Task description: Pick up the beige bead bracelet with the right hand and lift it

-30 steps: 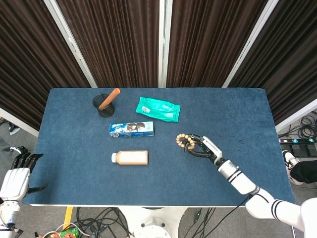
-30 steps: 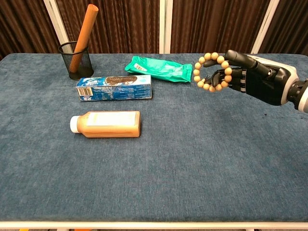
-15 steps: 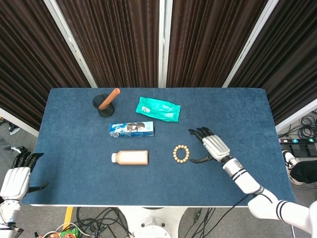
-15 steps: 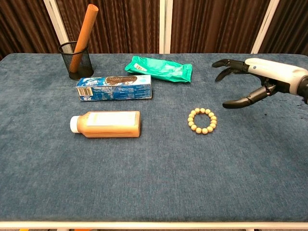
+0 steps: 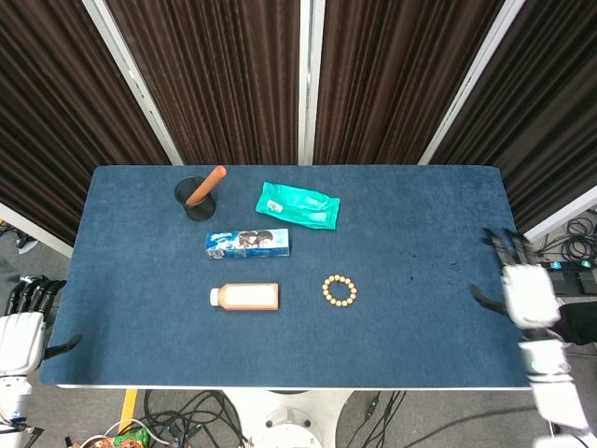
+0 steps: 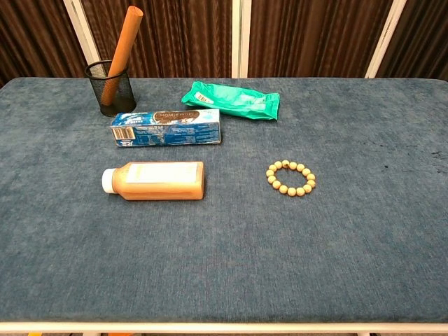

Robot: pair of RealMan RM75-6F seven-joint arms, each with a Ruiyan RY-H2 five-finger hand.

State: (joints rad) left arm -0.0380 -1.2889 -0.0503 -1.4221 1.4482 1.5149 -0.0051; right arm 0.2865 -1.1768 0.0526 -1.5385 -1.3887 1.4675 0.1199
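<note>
The beige bead bracelet (image 5: 340, 290) (image 6: 290, 178) lies flat on the blue table, right of the orange bottle, with nothing touching it. My right hand (image 5: 522, 287) hovers at the table's right edge in the head view, far from the bracelet, fingers spread and holding nothing. My left hand (image 5: 20, 329) hangs off the front left corner, also open and holding nothing. Neither hand shows in the chest view.
An orange bottle (image 5: 245, 297) lies on its side left of the bracelet. Behind it lie a blue box (image 5: 247, 243) and a green packet (image 5: 298, 206). A black mesh cup (image 5: 195, 199) holding an orange stick stands at the back left.
My right hand let go of the bracelet, which dropped to the table. The hand then pulled back from mid-table to the right edge, out of the chest view.
</note>
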